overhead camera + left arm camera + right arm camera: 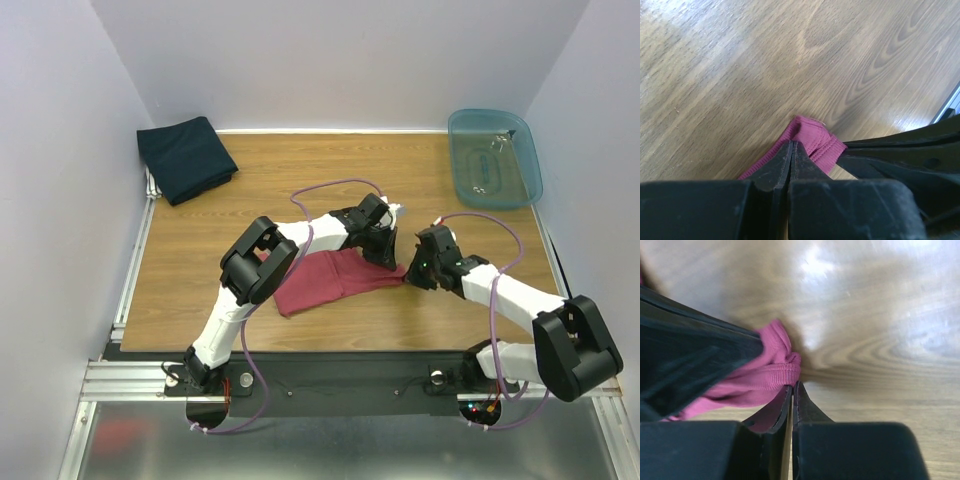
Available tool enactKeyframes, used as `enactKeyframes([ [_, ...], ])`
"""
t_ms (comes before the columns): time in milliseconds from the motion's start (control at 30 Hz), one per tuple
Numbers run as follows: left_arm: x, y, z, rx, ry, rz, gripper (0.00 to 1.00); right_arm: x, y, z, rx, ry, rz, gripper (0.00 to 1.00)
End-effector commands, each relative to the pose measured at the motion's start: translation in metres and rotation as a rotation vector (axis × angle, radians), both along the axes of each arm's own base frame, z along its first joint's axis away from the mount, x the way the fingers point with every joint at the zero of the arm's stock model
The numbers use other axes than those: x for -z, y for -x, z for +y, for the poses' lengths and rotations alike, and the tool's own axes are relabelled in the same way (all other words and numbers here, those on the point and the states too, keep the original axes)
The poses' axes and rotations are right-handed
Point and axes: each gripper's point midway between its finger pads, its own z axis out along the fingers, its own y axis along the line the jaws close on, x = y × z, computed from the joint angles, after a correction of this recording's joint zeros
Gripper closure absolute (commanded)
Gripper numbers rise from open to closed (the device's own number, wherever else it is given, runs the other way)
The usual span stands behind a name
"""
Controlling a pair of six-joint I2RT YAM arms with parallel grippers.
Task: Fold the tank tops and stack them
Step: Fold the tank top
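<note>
Overhead alone shows the navy tank top (186, 158) at ten o'clock. Close up, the left gripper (791, 148) clamps the maroon tank top (814, 139) by its hem. The right gripper (792, 388), jaws together, touches it.

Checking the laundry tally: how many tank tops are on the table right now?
2. The maroon tank top lies mid-table, pinched by the left claw and right claw; the navy tank top sits folded at the far left corner.

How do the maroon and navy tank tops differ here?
The maroon tank top lies loosely spread mid-table; the navy tank top sits folded in the far left corner. The left gripper and right gripper pinch the maroon one; nothing touches the navy. Both rest on the table.
</note>
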Motion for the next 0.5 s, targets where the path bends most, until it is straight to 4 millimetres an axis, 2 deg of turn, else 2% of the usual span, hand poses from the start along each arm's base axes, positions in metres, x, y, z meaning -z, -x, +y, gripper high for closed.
enactKeyframes([
  [0, 0.001, 0.003, -0.006, 0.051, 0.007, -0.019, 0.99, -0.039, -0.037, 0.01, 0.007, -0.008, -0.134, 0.98],
  [100, 0.003, 0.003, -0.005, 0.06, 0.003, -0.021, 0.99, -0.049, -0.048, 0.012, 0.008, 0.0, -0.148, 0.99],
  [267, 0.007, 0.005, -0.003, 0.066, -0.005, -0.019, 1.0, -0.053, -0.061, 0.009, 0.03, 0.041, -0.15, 0.99],
  [467, 0.002, 0.003, -0.002, 0.058, 0.001, -0.023, 1.0, -0.033, -0.076, 0.005, 0.055, 0.115, -0.103, 1.0],
])
